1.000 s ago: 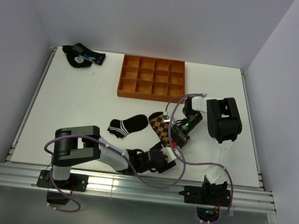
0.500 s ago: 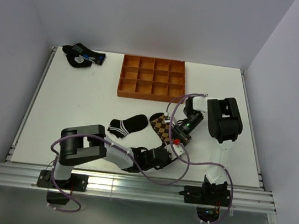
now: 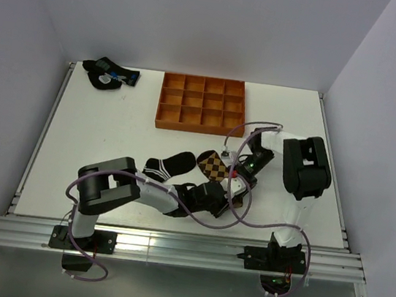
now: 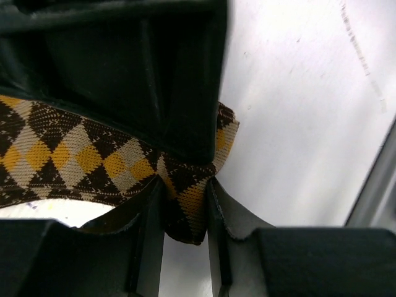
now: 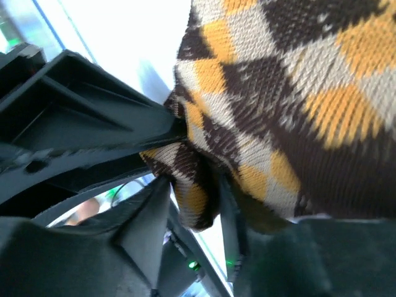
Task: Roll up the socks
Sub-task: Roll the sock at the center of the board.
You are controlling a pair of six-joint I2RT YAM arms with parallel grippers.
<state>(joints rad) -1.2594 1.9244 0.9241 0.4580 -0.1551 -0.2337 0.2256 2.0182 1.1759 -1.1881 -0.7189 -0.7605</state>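
The brown-and-yellow argyle sock (image 3: 214, 166) lies at the table's centre, its near end bunched between both grippers. The short black ankle sock (image 3: 169, 164) with white stripes lies just left of it, untouched. My left gripper (image 3: 227, 195) reaches in low from the left. In the left wrist view it (image 4: 185, 185) is shut on a fold of the argyle sock (image 4: 74, 154). My right gripper (image 3: 237, 177) comes down from the right. Its fingers (image 5: 193, 185) stand a little apart around a hanging fold of the argyle sock (image 5: 291, 74), with a gap beside the left finger.
An orange compartment tray (image 3: 202, 105) stands behind the socks at the back centre. A dark sock bundle with blue and white marks (image 3: 109, 75) lies at the back left corner. Both arms' cables loop over the near edge of the table.
The left gripper has moved right and closed on the argyle sock's near end. The right gripper has opened its jaws. The sock's near end has shifted toward the near edge.
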